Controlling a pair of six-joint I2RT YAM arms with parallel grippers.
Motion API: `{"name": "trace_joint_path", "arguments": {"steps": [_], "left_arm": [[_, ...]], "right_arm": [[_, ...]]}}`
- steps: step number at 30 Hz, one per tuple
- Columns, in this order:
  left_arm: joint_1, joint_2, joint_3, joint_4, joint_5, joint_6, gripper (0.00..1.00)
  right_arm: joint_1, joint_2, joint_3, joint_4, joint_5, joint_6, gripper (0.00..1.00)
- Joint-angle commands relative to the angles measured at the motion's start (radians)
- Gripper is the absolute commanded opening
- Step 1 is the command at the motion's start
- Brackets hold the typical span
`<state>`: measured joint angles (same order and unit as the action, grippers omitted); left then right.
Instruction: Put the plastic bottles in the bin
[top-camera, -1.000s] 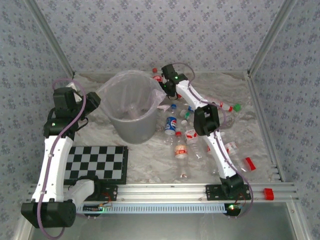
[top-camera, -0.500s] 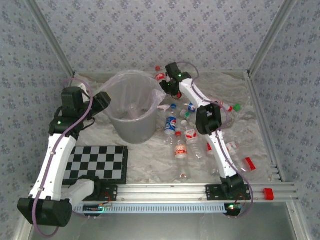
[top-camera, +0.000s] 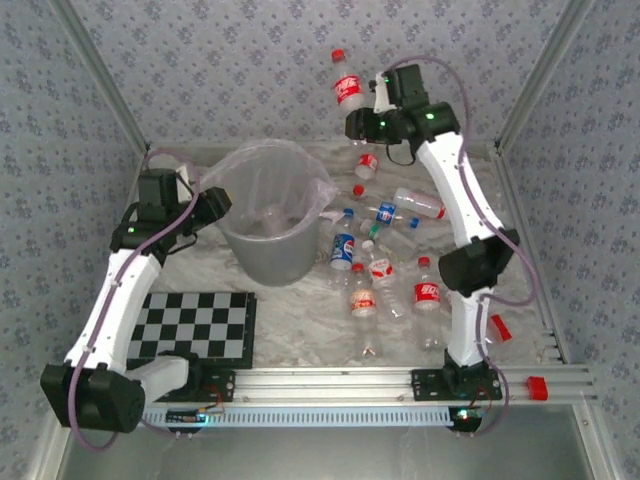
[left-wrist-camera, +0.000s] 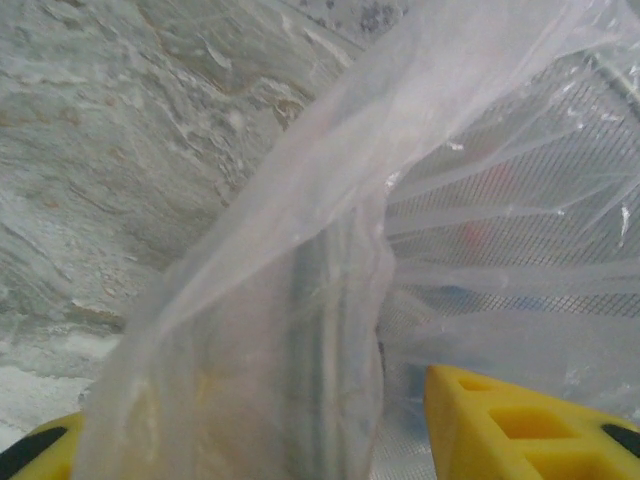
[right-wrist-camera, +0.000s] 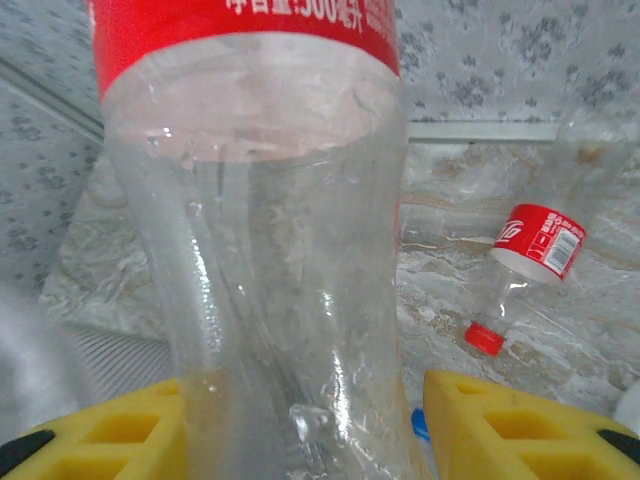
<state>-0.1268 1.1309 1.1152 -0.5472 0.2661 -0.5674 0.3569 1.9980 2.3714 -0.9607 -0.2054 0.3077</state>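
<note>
right gripper (top-camera: 357, 118) clamped on red-label bottle (top-camera: 347, 88), raised | left gripper (top-camera: 220, 202) at bin (top-camera: 268, 258) rim, liner (left-wrist-camera: 300, 250) between fingers, grip unclear

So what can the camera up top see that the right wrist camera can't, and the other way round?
Top camera: the bag-lined grey bin, the checkerboard and the left arm. Right wrist camera: its yellow fingers up close, and the dents in the clear plastic between them. Both: the red-label bottle gripped in the right tool, held up above the table.
</note>
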Motion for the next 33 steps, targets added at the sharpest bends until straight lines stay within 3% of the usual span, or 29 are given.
{"name": "trace_joint_path", "arguments": {"steps": [1, 8, 17, 33], "left_arm": [[-0.012, 0.031, 0.071, -0.004, 0.106, 0.041, 0.5], [-0.02, 0.118, 0.132, -0.025, 0.183, 0.087, 0.48], [-0.023, 0.166, 0.192, -0.027, 0.184, 0.072, 0.44], [-0.034, 0.185, 0.185, -0.046, 0.078, 0.063, 0.43]], "right_arm": [[0.032, -0.078, -0.062, -0.088, -0.039, -0.076, 0.44], [0.184, -0.174, -0.072, -0.157, 0.015, -0.118, 0.44], [0.384, -0.069, 0.038, -0.277, 0.108, -0.111, 0.44], [0.443, -0.023, -0.126, -0.307, 0.211, -0.142, 0.47]]}}
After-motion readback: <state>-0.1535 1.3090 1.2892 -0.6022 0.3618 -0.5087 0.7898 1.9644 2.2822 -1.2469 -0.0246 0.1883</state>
